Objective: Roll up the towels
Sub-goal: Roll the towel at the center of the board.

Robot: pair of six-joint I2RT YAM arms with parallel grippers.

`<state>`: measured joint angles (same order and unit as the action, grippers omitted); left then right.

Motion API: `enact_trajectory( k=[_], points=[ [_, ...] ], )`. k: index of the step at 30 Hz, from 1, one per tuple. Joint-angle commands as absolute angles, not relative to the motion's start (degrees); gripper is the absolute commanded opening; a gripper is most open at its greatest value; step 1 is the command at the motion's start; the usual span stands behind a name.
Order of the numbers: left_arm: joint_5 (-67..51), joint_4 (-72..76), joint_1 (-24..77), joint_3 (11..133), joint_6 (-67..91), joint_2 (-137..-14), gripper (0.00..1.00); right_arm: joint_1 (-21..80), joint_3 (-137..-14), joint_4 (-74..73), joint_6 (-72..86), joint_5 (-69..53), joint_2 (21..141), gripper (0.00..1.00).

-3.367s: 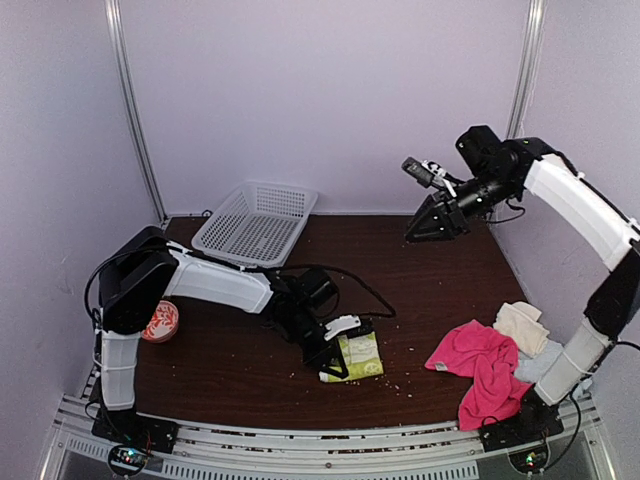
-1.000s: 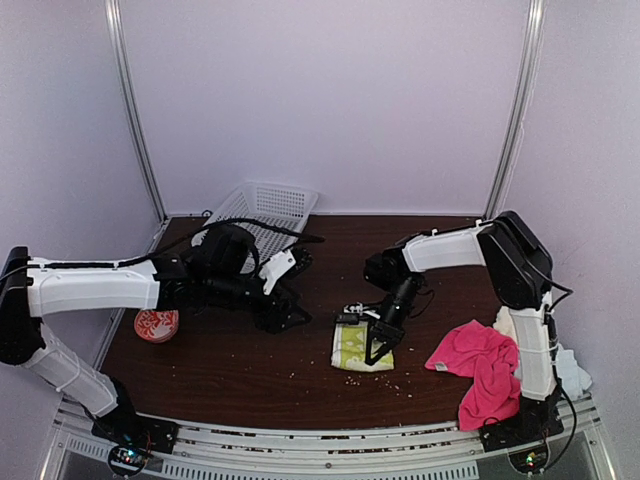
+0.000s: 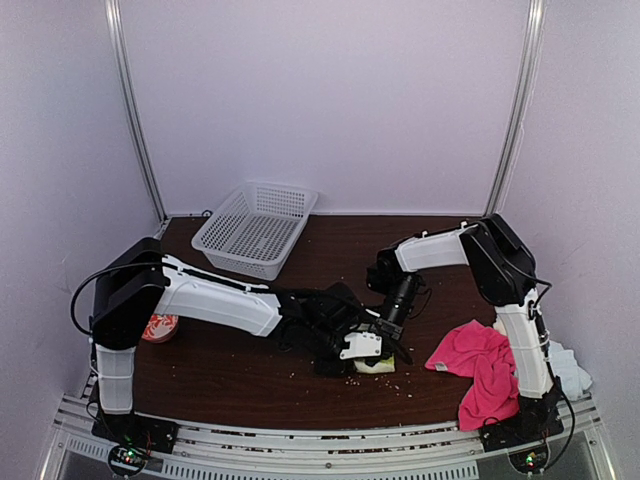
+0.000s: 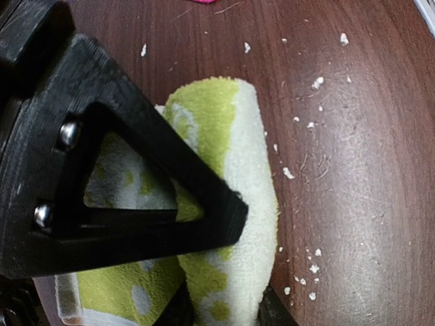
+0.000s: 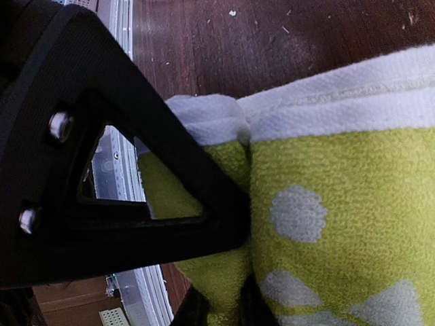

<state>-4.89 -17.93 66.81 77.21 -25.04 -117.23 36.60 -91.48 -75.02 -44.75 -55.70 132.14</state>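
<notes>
The lime-yellow towel (image 3: pixel 380 366) with a white pattern lies partly rolled at the table's front centre. My left gripper (image 3: pixel 358 350) is part open around its rolled fold, seen close in the left wrist view (image 4: pixel 224 272), where the towel (image 4: pixel 238 163) bulges past the fingers. My right gripper (image 3: pixel 386 338) comes from behind and is shut on another fold (image 5: pixel 228 272) of the same towel (image 5: pixel 340 204). The hot-pink towel (image 3: pixel 482 368) lies crumpled at the front right. A pale cloth (image 3: pixel 572 366) shows behind the right arm. The cream towel is hidden.
A white mesh basket (image 3: pixel 255 225) stands at the back left. A red-and-white round object (image 3: pixel 160 326) sits at the left edge behind my left arm. White crumbs (image 4: pixel 316 81) dot the dark wood table (image 3: pixel 250 370).
My left arm has swung from the basket side to the lime towel. The towel, flat a second ago, is now bunched into a smaller roll. My right gripper stayed at the towel.
</notes>
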Motion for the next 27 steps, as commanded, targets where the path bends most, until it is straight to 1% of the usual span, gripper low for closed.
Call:
enact_trajectory(
  k=[1,2,3,5,6,9,11,15,17,18,19,21,22,27],
  points=[
    [-5.3,-16.07,67.15,78.05,-24.78,-118.12,0.25,36.65,-91.83,-73.56,-44.95,-51.93,134.52,0.04],
    [-4.93,-15.99,67.17,78.0,-24.3,-118.12,0.25,36.65,-91.99,-73.77,-44.99,-51.96,134.07,0.05],
    [-4.27,-15.95,67.15,78.04,-23.74,-118.15,0.28,36.65,-92.02,-73.77,-44.96,-52.1,133.54,0.05],
    [-2.81,-15.32,67.21,77.62,-23.03,-117.85,0.39,36.65,-92.02,-73.39,-44.48,-52.21,132.58,0.05],
    [-2.35,-14.62,67.34,77.08,-22.9,-117.33,0.43,36.65,-92.14,-73.19,-44.25,-52.13,132.44,0.06],
    [-0.81,-12.11,67.94,75.82,-22.68,-115.64,0.49,36.65,-92.53,-73.09,-43.89,-51.88,132.74,0.06],
    [-0.82,-11.62,68.55,75.63,-23.1,-115.09,0.48,36.61,-92.68,-73.33,-43.98,-51.94,133.29,0.06],
    [-1.53,-12.06,68.82,75.94,-23.07,-115.73,0.35,36.66,-92.77,-73.39,-44.12,-52.29,133.71,0.06],
    [-1.65,-12.52,68.82,76.09,-22.92,-116.35,0.3,36.65,-92.96,-73.47,-44.04,-52.38,133.66,0.06],
    [-1.14,-12.56,68.88,76.18,-22.61,-116.51,0.3,36.65,-93.03,-73.41,-44.03,-52.34,133.67,0.06],
    [-0.61,-12.52,68.95,76.26,-22.33,-116.42,0.32,36.63,-93.07,-73.47,-43.96,-52.26,133.68,0.06],
    [0.81,-12.38,69.14,76.24,-21.94,-115.88,0.41,36.65,-93.09,-73.54,-44.03,-52.37,133.67,0.06],
    [1.38,-12.31,69.24,76.22,-21.89,-115.63,0.43,36.65,-93.08,-73.54,-44.03,-52.38,133.68,0.06],
    [3.16,-12.3,70.01,76.57,-22.12,-114.62,0.46,36.65,-93.01,-73.4,-44.03,-52.72,133.99,0.06]
  ],
)
